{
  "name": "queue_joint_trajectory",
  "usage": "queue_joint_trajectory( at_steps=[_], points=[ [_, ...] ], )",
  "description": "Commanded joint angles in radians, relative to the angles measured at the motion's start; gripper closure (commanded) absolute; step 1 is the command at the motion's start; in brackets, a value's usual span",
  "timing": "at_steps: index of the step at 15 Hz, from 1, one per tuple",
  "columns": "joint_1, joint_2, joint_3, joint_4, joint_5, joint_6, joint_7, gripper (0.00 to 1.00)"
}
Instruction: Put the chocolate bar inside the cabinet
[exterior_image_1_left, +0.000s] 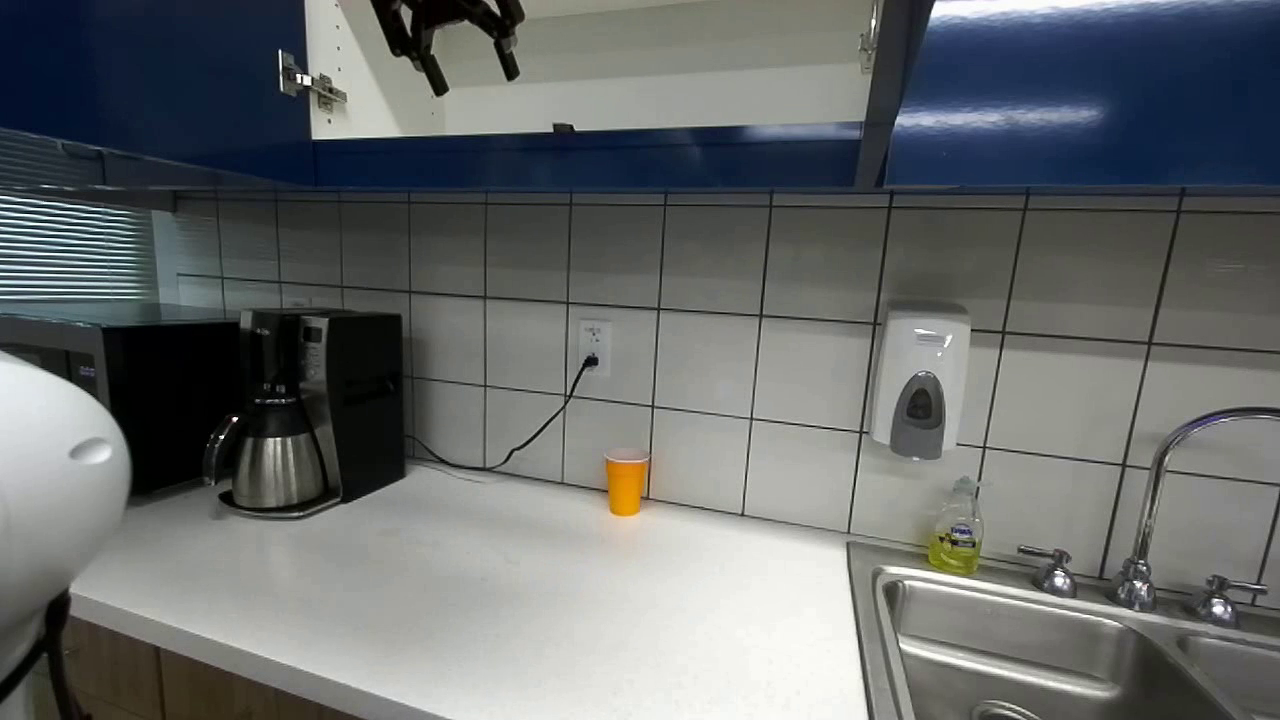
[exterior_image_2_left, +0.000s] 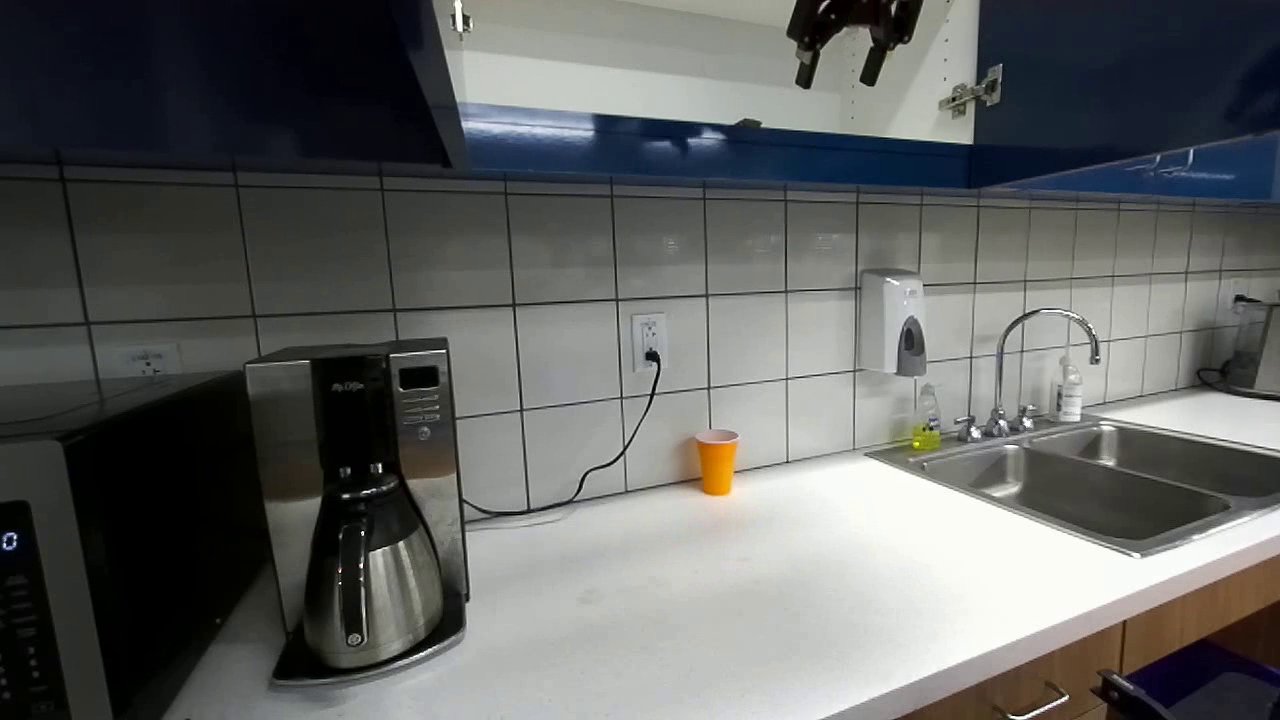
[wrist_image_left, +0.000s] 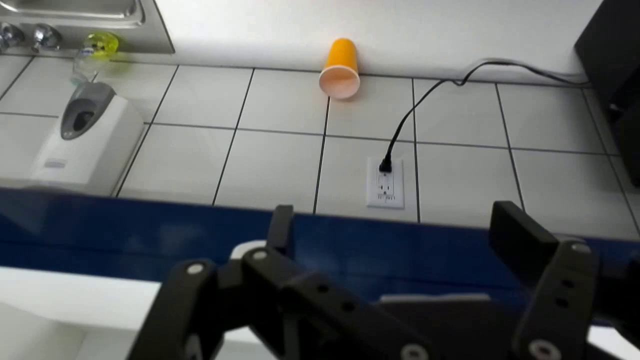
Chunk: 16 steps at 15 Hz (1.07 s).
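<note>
Hand (wrist_image_left: 392, 226): fingers (wrist_image_left: 521, 244) spread wide, tips down, seen against open cabinet (exterior_image_1_left: 680, 155) in both exterior views.
Cabinet: blue front, white inside.
Chocolate bar (exterior_image_1_left: 563, 127): small dark shape showing just above cabinet's lower edge; remainder hidden.
Orange cup (exterior_image_1_left: 627, 487): upright on worktop (exterior_image_1_left: 560, 600), near tiled wall (exterior_image_1_left: 705, 360).

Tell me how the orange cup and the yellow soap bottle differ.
The orange cup looks opaque; the soap bottle is see-through, yellow in its lower part. The cup widens toward an open mouth, while the bottle narrows toward its top. The cup stands on the countertop, the bottle on the sink rim. Both stand upright near the tiled wall.
</note>
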Motion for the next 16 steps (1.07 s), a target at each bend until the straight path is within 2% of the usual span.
queue_joint_trajectory(
  at_steps=[1, 7, 16],
  points=[
    [0.011, -0.126, -0.006, -0.152, 0.053, -0.072, -0.041, 0.00],
    [0.025, -0.204, -0.001, -0.322, 0.092, -0.203, -0.073, 0.00],
    [0.026, -0.214, 0.009, -0.541, 0.053, -0.202, -0.096, 0.00]
  ],
)
